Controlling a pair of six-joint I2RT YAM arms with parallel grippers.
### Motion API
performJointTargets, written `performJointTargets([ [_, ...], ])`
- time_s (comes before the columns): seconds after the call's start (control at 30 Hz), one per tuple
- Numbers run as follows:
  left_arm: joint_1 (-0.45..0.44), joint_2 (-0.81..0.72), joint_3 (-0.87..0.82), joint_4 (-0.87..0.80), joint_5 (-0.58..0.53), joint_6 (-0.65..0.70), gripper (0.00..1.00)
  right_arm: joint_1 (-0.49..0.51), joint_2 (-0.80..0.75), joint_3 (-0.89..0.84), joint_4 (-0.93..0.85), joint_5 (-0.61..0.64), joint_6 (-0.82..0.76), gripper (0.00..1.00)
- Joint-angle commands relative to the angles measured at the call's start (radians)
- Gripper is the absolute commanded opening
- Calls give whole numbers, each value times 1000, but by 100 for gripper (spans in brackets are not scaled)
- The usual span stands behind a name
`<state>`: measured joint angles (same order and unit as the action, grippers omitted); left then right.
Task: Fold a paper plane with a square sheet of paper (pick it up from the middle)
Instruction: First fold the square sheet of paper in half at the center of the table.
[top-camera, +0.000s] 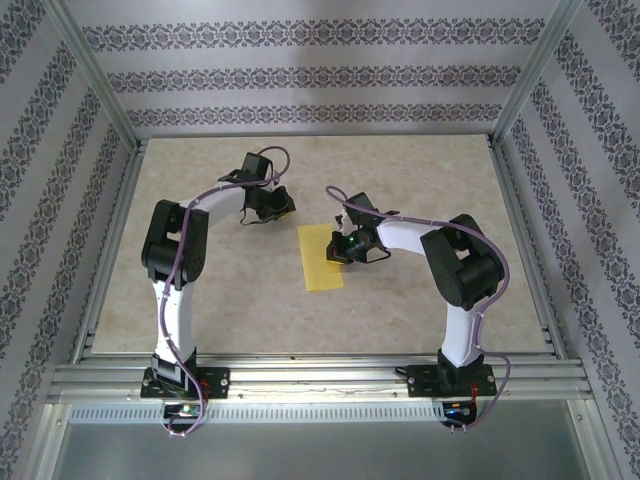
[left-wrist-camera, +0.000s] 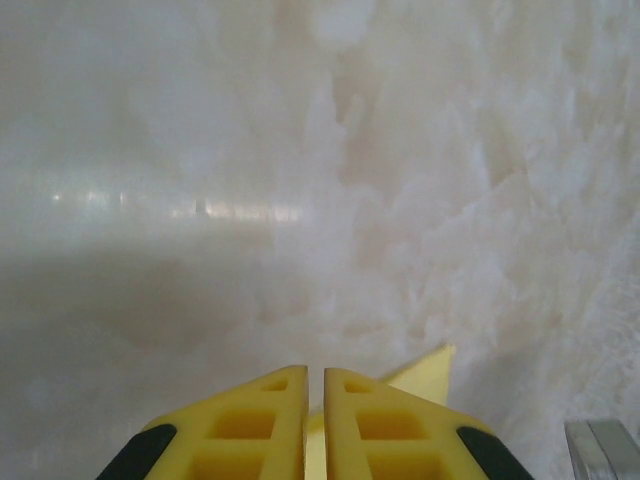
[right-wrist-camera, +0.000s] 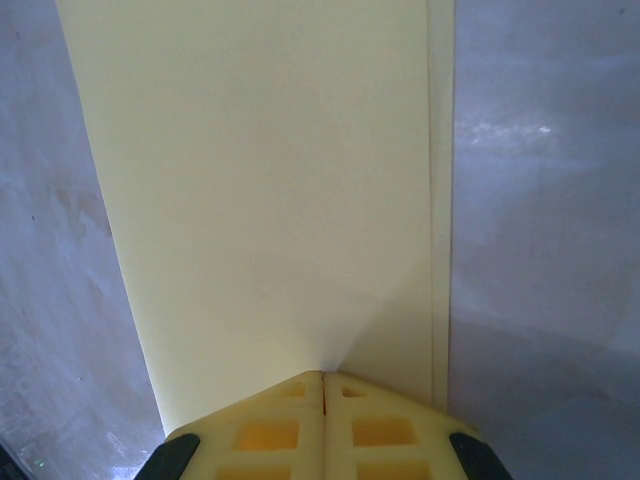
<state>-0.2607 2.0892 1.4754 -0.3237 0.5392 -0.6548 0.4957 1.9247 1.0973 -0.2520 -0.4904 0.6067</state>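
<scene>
Top external view: the square sheet of paper (top-camera: 320, 258) lay mid-table, folded to a narrow rectangle with its long axis running away from the bases. The right gripper (top-camera: 350, 246), jaws shut, sat on its right edge. The left gripper (top-camera: 268, 205), nearly closed, stood apart. Whether the right fingertips pinched or only pressed stayed hidden.

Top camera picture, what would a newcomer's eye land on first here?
The bright yellow paper, a tall rectangle lying mid-table, stands out against the pale marbled table. The right tool, shut, has its tips on the paper's upper right part. The left tool, nearly closed, sits just up and left of the paper over bare tabletop.
</scene>
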Motion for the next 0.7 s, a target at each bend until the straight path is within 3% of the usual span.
performJointTargets([
  [0.0, -23, -142, -96, 32, 32, -17, 14, 14, 22, -20, -118, 69, 16, 0],
  [0.17, -92, -260, -293, 141, 72, -61, 13, 13, 22, -8, -124, 73, 19, 0],
  [0.4, -198, -280, -470, 270, 129, -65, 13, 13, 26, -8, -124, 75, 19, 0],
  [0.67, -218, -245, -615, 331, 119, -54, 13, 14, 26, -12, -129, 86, 19, 0],
])
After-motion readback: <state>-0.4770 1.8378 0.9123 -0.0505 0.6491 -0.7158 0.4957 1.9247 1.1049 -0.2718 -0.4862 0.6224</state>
